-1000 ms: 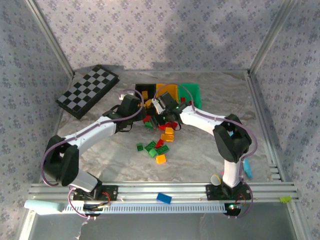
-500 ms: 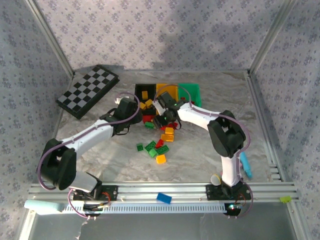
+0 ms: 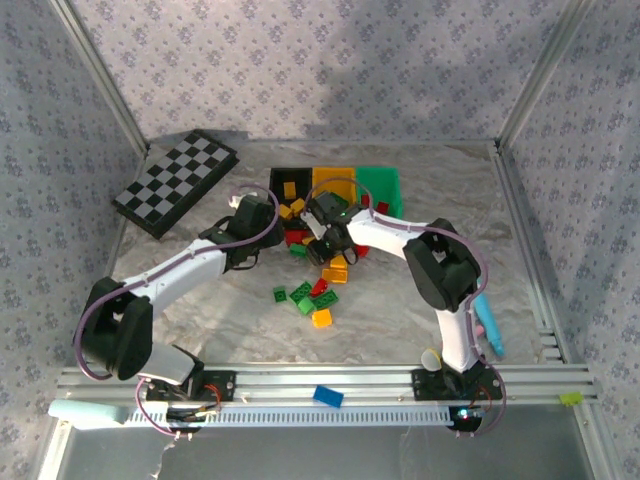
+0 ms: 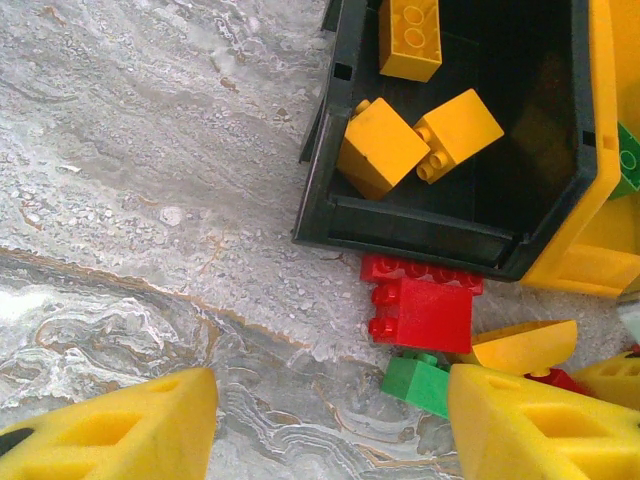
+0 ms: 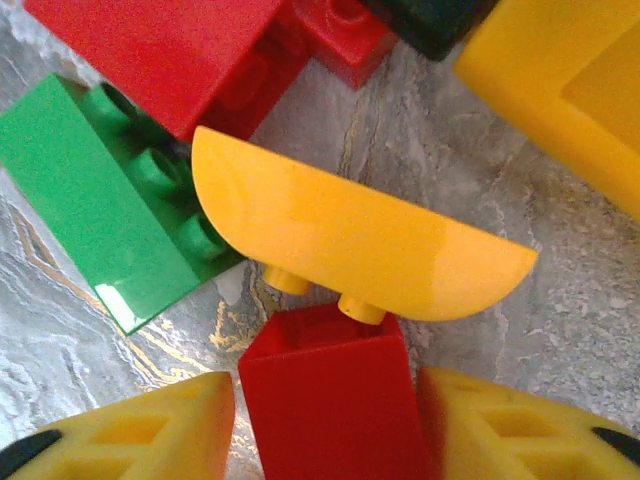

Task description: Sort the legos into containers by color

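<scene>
The marbled tabletop (image 3: 380, 320) carries a checkered board (image 3: 175, 183) at far left. At the back a black bin (image 3: 284, 181), a yellow bin (image 3: 335, 180) and a green bin (image 3: 383, 185) stand side by side. The left pincer (image 4: 328, 400) hangs open, empty, just before the black bin, which holds yellow bricks (image 4: 380, 148). The right pincer (image 5: 325, 400) has a red brick (image 5: 320, 370) between its fingers; I cannot tell if it is clamped. Loose bricks (image 3: 318, 292) lie before the bins.
</scene>
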Controlling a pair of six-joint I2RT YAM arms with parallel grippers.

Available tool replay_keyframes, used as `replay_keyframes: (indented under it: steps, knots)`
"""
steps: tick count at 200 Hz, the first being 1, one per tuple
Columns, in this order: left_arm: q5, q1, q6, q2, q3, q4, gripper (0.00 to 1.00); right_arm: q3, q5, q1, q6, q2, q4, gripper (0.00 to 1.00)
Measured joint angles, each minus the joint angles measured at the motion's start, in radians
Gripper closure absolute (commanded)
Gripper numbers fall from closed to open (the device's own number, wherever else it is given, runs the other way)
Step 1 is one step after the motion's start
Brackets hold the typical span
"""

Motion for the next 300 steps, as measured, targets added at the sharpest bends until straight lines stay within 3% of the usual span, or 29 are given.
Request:
replay_keyframes:
  steps: [25,86,127,153,177,231,300]
  knots:
    - [0.003,0.0,-0.001,0.001,0.0,0.0,0.38,0.0,0.019,0.006,0.0,0.0,0.0,0.7]
    - [0.034,0.0,-0.001,0.009,0.0,0.013,0.38,-0.058,0.023,-0.016,0.009,-0.111,0.013,0.7]
    - [0.077,0.0,0.0,0.021,-0.001,0.032,0.38,-0.073,0.017,-0.167,0.059,-0.237,0.068,0.69]
    - [0.091,0.0,0.001,0.027,-0.002,0.038,0.38,-0.073,0.022,-0.268,0.099,-0.237,0.097,0.67]
    - [0.105,0.0,0.001,0.031,-0.003,0.045,0.38,-0.05,0.05,-0.293,0.115,-0.202,0.091,0.51]
    - [0.109,0.0,0.004,0.036,-0.004,0.047,0.38,-0.05,0.091,-0.284,0.114,-0.185,0.085,0.48]
    - [0.132,0.0,0.013,0.076,-0.004,0.053,0.38,-0.298,0.098,-0.255,0.121,-0.366,0.066,0.47]
